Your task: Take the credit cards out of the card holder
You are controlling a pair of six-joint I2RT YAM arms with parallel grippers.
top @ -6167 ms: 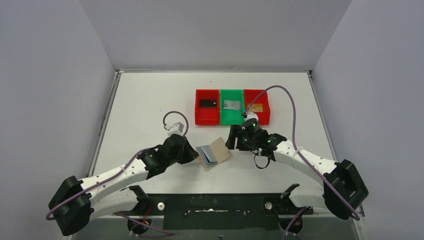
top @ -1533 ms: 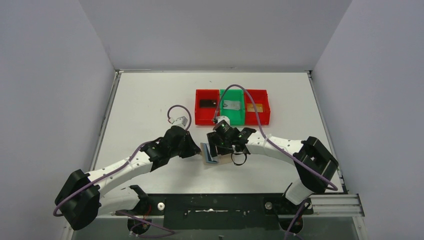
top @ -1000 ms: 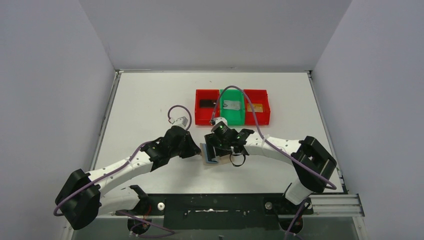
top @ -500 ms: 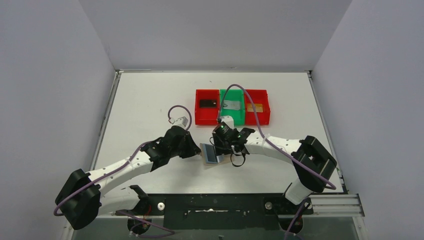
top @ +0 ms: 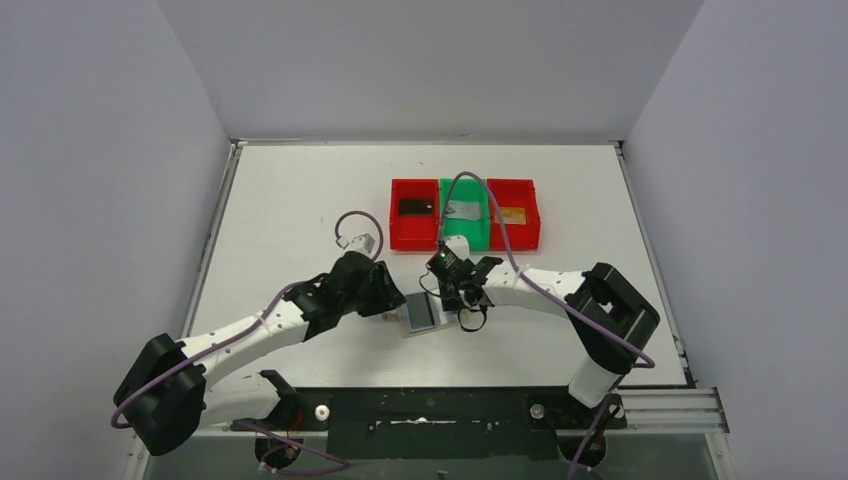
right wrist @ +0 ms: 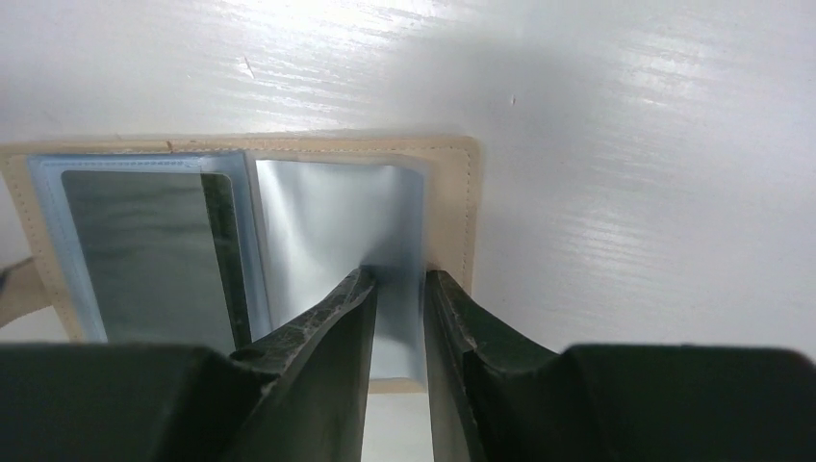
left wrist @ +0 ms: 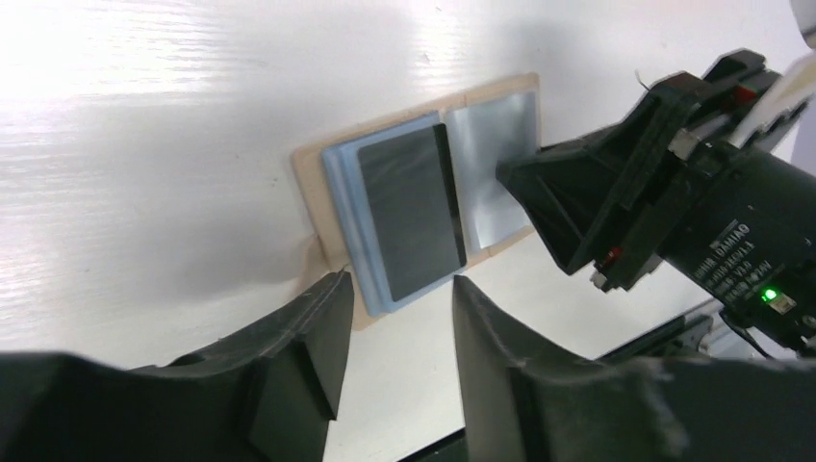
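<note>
The tan card holder (top: 421,316) lies open and flat on the table between the two arms. A dark credit card (left wrist: 409,212) sits in its pale blue left half, and the right half shows a silvery sleeve (right wrist: 332,217). My left gripper (left wrist: 395,318) is open just off the holder's near-left corner, with that corner showing between its fingers. My right gripper (right wrist: 399,279) rests its tips on the silvery sleeve near the holder's (right wrist: 450,207) right edge, jaws a narrow gap apart. Nothing visible is pinched between them.
At the back stand a red bin (top: 414,228) with a black card (top: 415,207), a green bin (top: 463,229) with a silver card (top: 462,210), and a red bin (top: 528,232) with a gold-orange card (top: 510,215). The right arm's cable loops over the green bin.
The card holder has gone from propped half-folded to lying flat and open. My left gripper has opened and let go of it. My right gripper's jaws have narrowed and come down on the right half.
</note>
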